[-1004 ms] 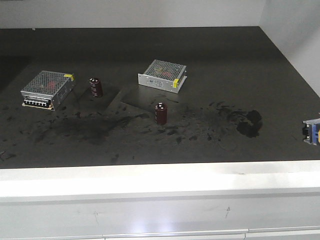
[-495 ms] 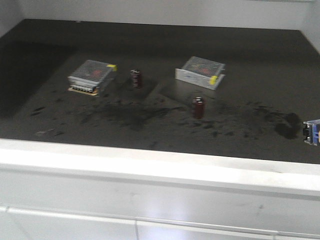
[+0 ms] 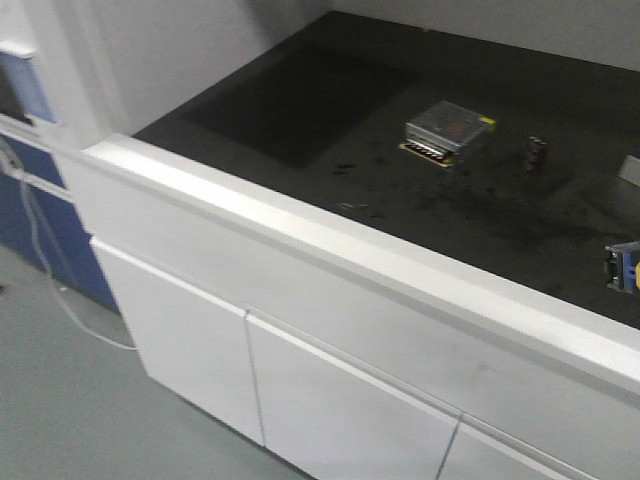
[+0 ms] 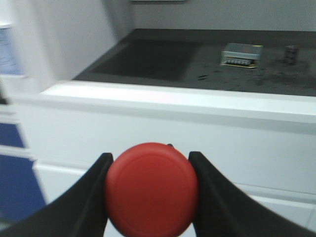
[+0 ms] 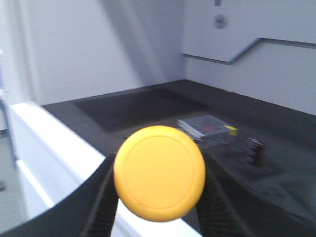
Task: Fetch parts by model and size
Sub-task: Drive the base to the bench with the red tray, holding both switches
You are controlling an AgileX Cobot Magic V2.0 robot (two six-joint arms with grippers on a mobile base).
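Note:
In the left wrist view my left gripper (image 4: 150, 158) is shut on the red-capped push-button switch (image 4: 151, 192). Its round cap faces the camera between the two black fingers (image 4: 94, 187). In the right wrist view my right gripper (image 5: 159, 165) is shut on the yellow-capped push-button switch (image 5: 159, 173), held in the same way. Both bodies are hidden behind the caps. In the front view a small blue-based block (image 3: 622, 267) shows at the right edge, above the counter's front part. The grippers themselves do not show there.
A dark counter (image 3: 300, 100) on a white cabinet (image 3: 330, 380) carries a silver perforated power supply box (image 3: 447, 129) and a dark brown capacitor (image 3: 535, 153). Both also show in the left wrist view (image 4: 241, 54) and the right wrist view (image 5: 206, 126). Blue cabinet fronts (image 3: 30, 190) stand at the left.
The front view has swung left: the counter and its boxes have slid to the right and farther off, and floor and cabinet doors have come into view. The blue-based block keeps its place.

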